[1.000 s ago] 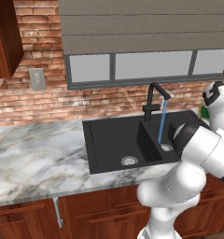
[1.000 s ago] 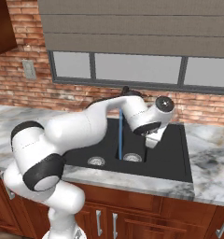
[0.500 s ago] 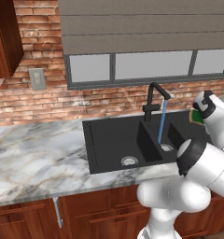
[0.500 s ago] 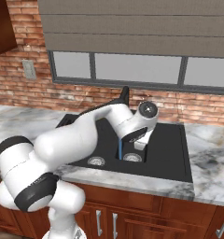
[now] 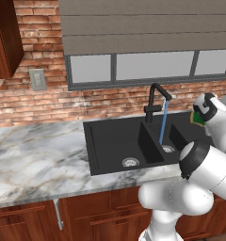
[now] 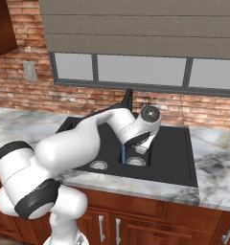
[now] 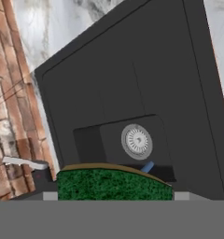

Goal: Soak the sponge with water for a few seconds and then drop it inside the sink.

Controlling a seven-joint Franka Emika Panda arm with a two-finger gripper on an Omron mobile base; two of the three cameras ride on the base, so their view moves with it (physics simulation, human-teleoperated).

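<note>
The sink [image 5: 110, 141] lies below the tool, a black double basin set in the marble bench [image 5: 35, 160]. The water [image 5: 163, 123] runs from the black faucet [image 5: 155, 100] down into the smaller basin, near its silver drain [image 7: 136, 141]. The tool [image 5: 198, 116] hangs above that side of the sink and is clamped on the sponge [image 7: 111, 183], whose green face lies across the bottom of the hand view, just before the tool. I judge that the soaking step is in hand: the sponge is held close to the stream, but I cannot tell if the water touches it. The next move, I think, calls for holding it under the stream shortly, then letting it fall into the basin below. No brand, label or writing can be read.
</note>
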